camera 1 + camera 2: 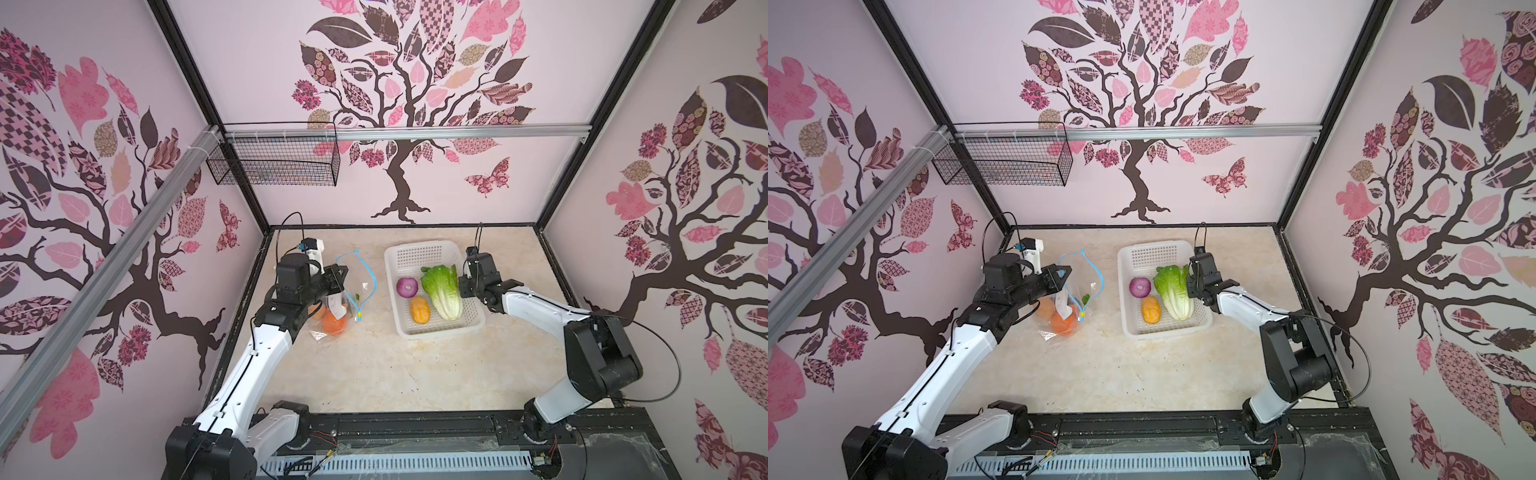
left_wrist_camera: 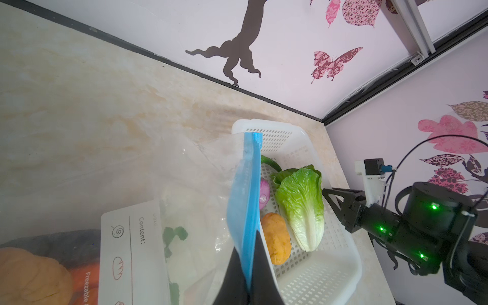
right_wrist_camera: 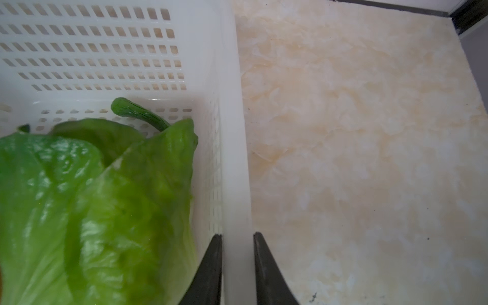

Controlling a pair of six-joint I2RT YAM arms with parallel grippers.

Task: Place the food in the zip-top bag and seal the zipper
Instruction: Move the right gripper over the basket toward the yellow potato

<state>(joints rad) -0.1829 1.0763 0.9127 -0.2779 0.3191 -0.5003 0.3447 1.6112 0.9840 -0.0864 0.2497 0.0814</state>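
Observation:
The clear zip-top bag (image 1: pixel 353 291) stands at the left, its light blue zipper (image 1: pixel 374 278) looped open with the yellow slider (image 1: pixel 357 319) low down. An orange pumpkin (image 1: pixel 333 323) lies inside it. My left gripper (image 2: pixel 249 245) is shut on the zipper strip (image 2: pixel 250 184) and holds the mouth up. A purple onion (image 1: pixel 407 286), an orange-tan potato (image 1: pixel 419 309) and a green cabbage (image 1: pixel 442 291) lie in the white basket (image 1: pixel 419 249). My right gripper (image 3: pixel 237 235) is slightly open around the basket's right wall (image 3: pixel 232 132), beside the cabbage (image 3: pixel 92 211).
A dark green stalk (image 3: pixel 137 112) pokes out from under the cabbage. A black wire basket (image 1: pixel 274 160) hangs on the back wall rail. Patterned walls close in the marble table (image 1: pixel 415 374) on three sides, and the arms' base rail (image 1: pixel 415 432) runs along the front.

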